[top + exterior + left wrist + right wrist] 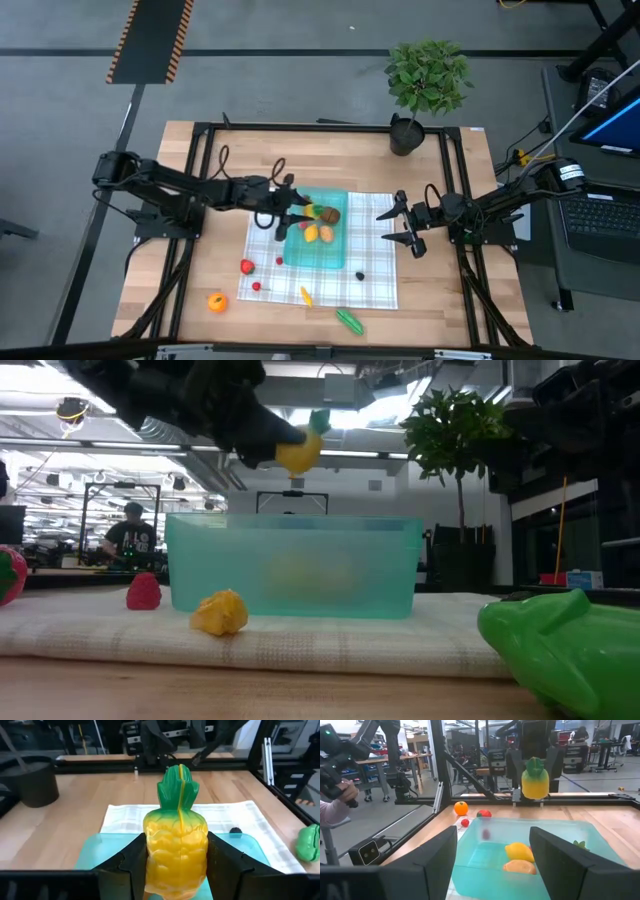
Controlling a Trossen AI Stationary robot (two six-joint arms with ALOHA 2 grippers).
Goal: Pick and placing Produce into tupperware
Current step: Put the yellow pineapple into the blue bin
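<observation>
My left gripper (176, 870) is shut on a toy pineapple (176, 840), yellow with a green crown, held above the left end of the teal tupperware (325, 250). The container stands on a checked cloth and holds yellow (520, 851), orange (519, 866) and brown pieces. Loose produce lies around it: a strawberry (247, 266), an orange (217, 301), a yellow piece (306, 296), a green piece (349, 320) and a dark one (360, 275). My right gripper (405, 226) is open, just right of the container. My left gripper pinches the pineapple's yellow body (155, 845) between its two fingers (227, 865), one on each side, coming from the table's left. The pineapple is lifted clear above the container (298, 455), with its green crown (178, 785) pointing up.
A potted plant (425, 85) stands at the table's far edge. The checked cloth (375, 290) lies under the container and most of the produce. A black frame (200, 180) runs around the table. A person's hand (340, 790) shows in the room beyond.
</observation>
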